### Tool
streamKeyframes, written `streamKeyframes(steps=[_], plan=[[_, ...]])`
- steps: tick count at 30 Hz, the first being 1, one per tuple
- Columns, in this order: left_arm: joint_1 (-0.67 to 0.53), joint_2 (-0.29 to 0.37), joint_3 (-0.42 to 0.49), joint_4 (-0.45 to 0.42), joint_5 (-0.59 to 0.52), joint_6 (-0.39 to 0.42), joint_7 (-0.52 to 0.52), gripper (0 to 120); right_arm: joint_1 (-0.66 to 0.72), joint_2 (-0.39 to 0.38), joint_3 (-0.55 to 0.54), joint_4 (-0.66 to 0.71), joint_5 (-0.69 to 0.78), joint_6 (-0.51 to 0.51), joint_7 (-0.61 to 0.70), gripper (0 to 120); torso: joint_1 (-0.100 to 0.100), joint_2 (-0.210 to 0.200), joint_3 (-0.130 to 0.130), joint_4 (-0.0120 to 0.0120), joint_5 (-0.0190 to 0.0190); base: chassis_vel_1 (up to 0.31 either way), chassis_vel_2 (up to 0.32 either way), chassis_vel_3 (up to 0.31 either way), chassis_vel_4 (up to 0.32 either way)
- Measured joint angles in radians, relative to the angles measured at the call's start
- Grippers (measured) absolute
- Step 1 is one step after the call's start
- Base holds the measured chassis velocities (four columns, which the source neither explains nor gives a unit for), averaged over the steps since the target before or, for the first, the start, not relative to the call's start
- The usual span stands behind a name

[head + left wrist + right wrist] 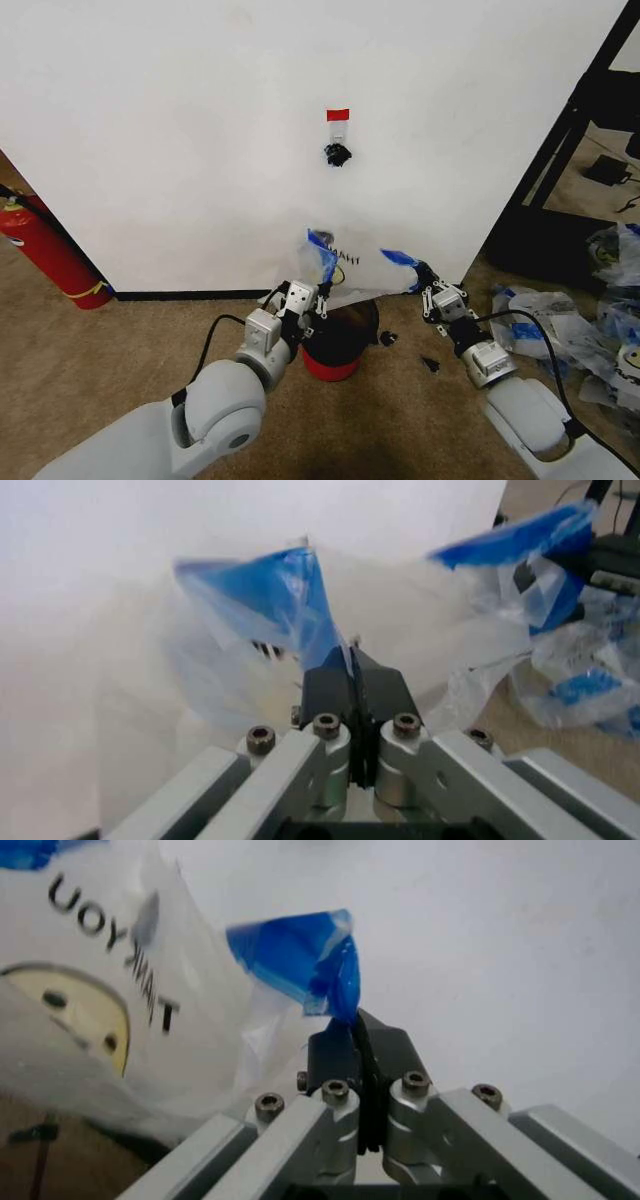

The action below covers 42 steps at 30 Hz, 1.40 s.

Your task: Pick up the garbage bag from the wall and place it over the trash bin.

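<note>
1. Low against the wall (200,150), the bag (358,268) hangs stretched between the two grippers, just above the bin (338,345).
2. The left gripper (322,290) pinches one blue handle (321,250); in the left wrist view its black fingers (328,690) are pressed together on the blue plastic (290,592), with no gap between them.
3. The right gripper (425,280) pinches the other blue handle (398,258); in the right wrist view its jaws are likewise closed tight on the blue strip (305,960).
4. The bag's white body sags between the two handles, its lower edge reaching the bin's rim as seen from the head camera.
5. Dark print shows on the bag, and the right wrist view shows a yellow smiley face (75,1012) beside the lettering.
6. The bin stands on the carpet (120,360) close to the black baseboard (190,295); its red base (330,368) shows below the dark mesh.
7. Higher on the wall, a strip of red tape (338,115) sits above a small dark hook (338,155), well apart from the bag.
8. A red fire extinguisher (45,250) leans by the wall on the robot's left.
9. A heap of white-and-blue bags (570,330) lies on the floor on the robot's right.
</note>
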Motion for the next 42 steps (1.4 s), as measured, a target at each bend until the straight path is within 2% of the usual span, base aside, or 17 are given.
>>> streamKeyframes(steps=[6, 16, 20, 24, 30, 33, 36, 42], plan=[[-0.068, -0.041, 0.004, -0.015, -0.026, 0.007, 0.001, 0, 0.015, -0.008, 0.029, 0.085, 0.096, -0.067, 0.055, 0, 0.0, 0.0, 0.0, -0.0001, -0.0001, 0.0, 0.0, 0.0, 0.0], [-0.142, -0.069, 0.042, -0.024, -0.053, 0.01, 0.003, 0, 0.01, -0.037, 0.101, 0.184, 0.223, -0.142, 0.097, 0, 0.0, 0.0, 0.0, -0.0002, 0.0001, 0.0, 0.0, 0.0, 0.0], [-0.176, -0.099, 0.047, 0.01, -0.065, 0.009, -0.002, 0, 0.022, -0.055, 0.137, 0.204, 0.274, -0.159, 0.115, 0, 0.0, 0.0, 0.0, 0.0, 0.0, 0.0, 0.0, 0.0, 0.0], [-0.181, -0.098, 0.045, 0.032, -0.066, -0.004, -0.001, 0, 0.027, -0.057, 0.14, 0.2, 0.298, -0.161, 0.121, 0, 0.0, 0.0, 0.0, -0.0001, -0.0002, 0.0, 0.0, 0.0, 0.0], [-0.071, -0.083, -0.021, 0.062, -0.025, -0.038, 0.005, 0, 0.046, 0.017, 0.075, 0.127, 0.294, -0.142, 0.126, 0, 0.0, 0.0, 0.0, 0.0, 0.0001, 0.0, 0.0, 0.0, 0.0], [0.066, -0.084, -0.106, 0.055, 0.002, -0.052, 0.006, 0, 0.047, 0.07, 0.034, 0.093, 0.308, -0.139, 0.139, 0, 0.0, 0.0, 0.0, 0.0005, -0.0002, 0.0, 0.0, 0.0, 0.0], [0.152, -0.097, -0.146, 0.046, 0.038, -0.069, 0.014, 0, 0.052, 0.111, 0.002, 0.068, 0.33, -0.13, 0.15, 0, 0.0, 0.0, 0.0, 0.0003, -0.0001, 0.0, 0.0, 0.0, 0.0], [0.166, -0.115, -0.158, 0.067, 0.071, -0.088, 0.02, 0, 0.085, 0.155, -0.039, 0.039, 0.33, -0.099, 0.153, 0, 0.0, 0.0, 0.0, -0.0001, 0.0, 0.0, 0.0, 0.0, 0.0]])
